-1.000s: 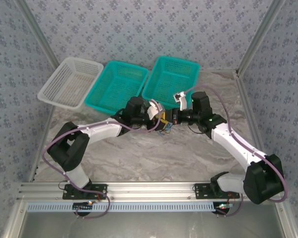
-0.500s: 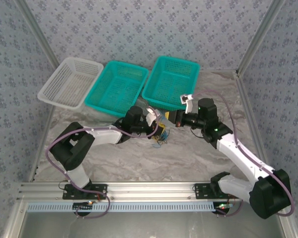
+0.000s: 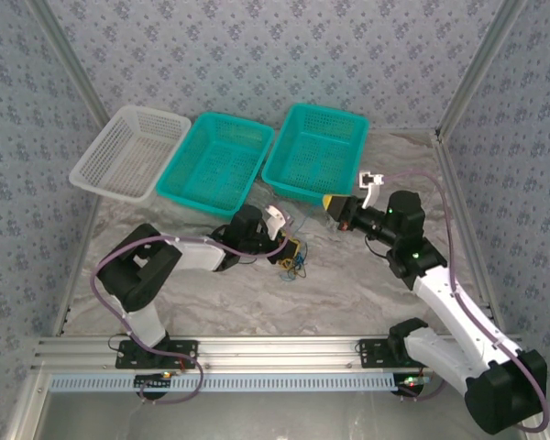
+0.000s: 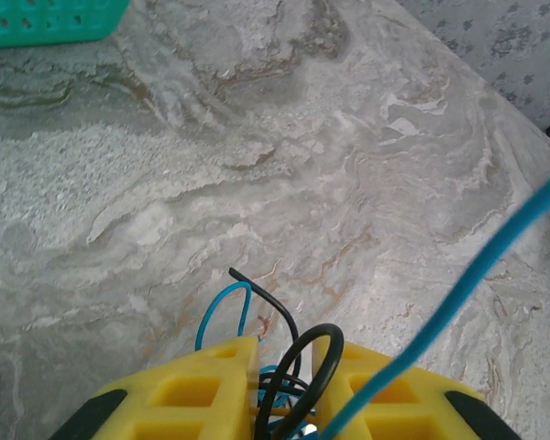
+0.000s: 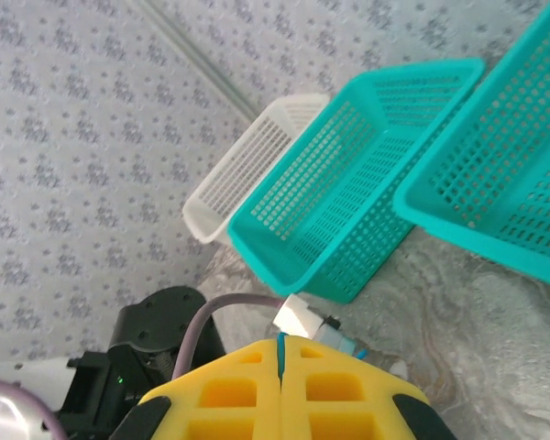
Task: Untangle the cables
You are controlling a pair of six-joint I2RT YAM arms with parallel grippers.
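On the table (image 3: 348, 284), left hand (image 4: 284, 343) part open around the cables (image 3: 293, 268), right hand (image 5: 280, 346) tight on the blue cable (image 4: 477, 266).

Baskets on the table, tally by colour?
White basket: 1
Teal baskets: 2
Total: 3
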